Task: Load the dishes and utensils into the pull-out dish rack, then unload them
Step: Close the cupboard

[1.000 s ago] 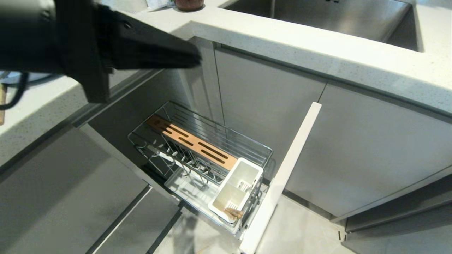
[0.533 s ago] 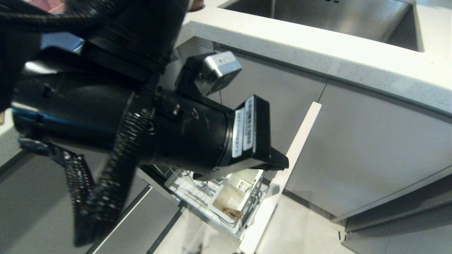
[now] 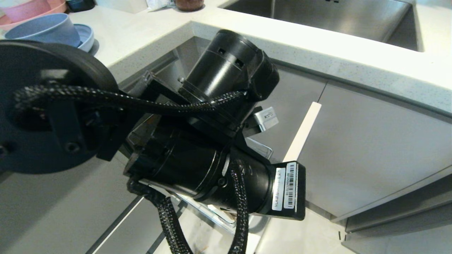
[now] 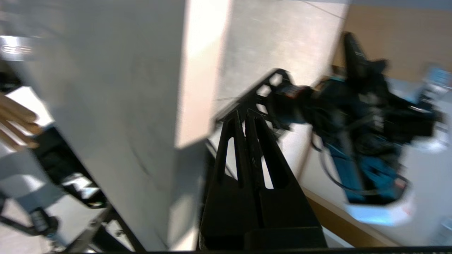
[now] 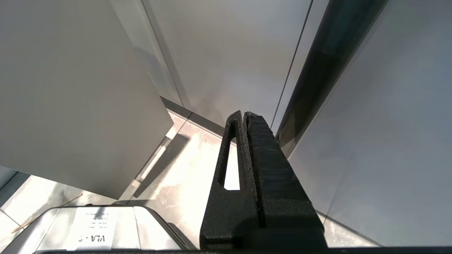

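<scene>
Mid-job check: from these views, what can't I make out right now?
- Pull-out dish rack: head view, almost all covered by the left arm; contents unreadable.
- Left end effector: hidden in head view; left wrist view shows it shut and empty, surroundings motion-blurred.
- Chopsticks: left wrist view, cut off by the edge.
- Blue bowl: head view, partly behind the arm.
- Spoon: not visible.

A kitchen: speckled countertop [image 3: 317, 46], steel sink [image 3: 335, 16], grey cabinet fronts [image 3: 370, 151].
</scene>
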Motion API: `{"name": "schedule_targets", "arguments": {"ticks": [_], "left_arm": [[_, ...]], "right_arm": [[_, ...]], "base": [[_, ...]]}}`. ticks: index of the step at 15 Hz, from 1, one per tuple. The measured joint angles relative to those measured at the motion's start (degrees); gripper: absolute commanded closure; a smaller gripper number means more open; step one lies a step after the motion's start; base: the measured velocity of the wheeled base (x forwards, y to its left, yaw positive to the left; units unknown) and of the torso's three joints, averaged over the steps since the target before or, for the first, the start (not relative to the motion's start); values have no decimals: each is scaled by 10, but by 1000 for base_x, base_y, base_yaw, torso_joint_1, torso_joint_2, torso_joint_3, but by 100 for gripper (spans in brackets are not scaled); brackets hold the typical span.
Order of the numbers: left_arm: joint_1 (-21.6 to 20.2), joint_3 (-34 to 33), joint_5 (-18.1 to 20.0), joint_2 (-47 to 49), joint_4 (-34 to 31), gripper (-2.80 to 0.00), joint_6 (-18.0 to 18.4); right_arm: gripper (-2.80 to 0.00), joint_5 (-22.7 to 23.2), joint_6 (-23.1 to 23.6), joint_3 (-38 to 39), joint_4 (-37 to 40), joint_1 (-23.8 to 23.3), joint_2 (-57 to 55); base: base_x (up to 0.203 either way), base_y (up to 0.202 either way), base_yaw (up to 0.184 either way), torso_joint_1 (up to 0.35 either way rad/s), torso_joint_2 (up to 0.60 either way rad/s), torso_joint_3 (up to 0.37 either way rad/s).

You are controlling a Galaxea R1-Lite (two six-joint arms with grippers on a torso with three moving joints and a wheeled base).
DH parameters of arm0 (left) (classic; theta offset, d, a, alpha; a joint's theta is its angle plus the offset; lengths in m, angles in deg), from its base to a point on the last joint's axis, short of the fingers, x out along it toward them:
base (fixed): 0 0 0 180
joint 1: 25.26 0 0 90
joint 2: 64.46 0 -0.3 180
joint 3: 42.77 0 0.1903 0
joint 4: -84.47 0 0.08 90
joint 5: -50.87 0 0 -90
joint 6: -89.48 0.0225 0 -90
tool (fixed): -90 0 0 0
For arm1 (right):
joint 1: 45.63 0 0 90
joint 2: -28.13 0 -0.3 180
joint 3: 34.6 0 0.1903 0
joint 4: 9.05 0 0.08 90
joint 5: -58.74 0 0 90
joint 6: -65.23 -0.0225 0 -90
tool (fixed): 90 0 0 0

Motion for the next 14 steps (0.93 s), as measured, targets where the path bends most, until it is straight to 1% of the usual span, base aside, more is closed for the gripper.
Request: {"name": "schedule_targets", "arguments": {"ticks": [7,9,12,14], "left_arm": [[11,2,-125,10,-10,0,6],[11,3,-162,9,-18,0,13],[11,4,-234,8,-27,0,22],[10,4,-274,4,-27,0,26]], "right_arm": [[0,0,0,0,0,0,0],[0,0,0,0,0,0,0],[0,0,0,0,0,0,0],[0,0,0,0,0,0,0]], "base": [[0,0,0,0,0,0],[0,0,0,0,0,0],[0,0,0,0,0,0],[0,0,0,0,0,0]]}}
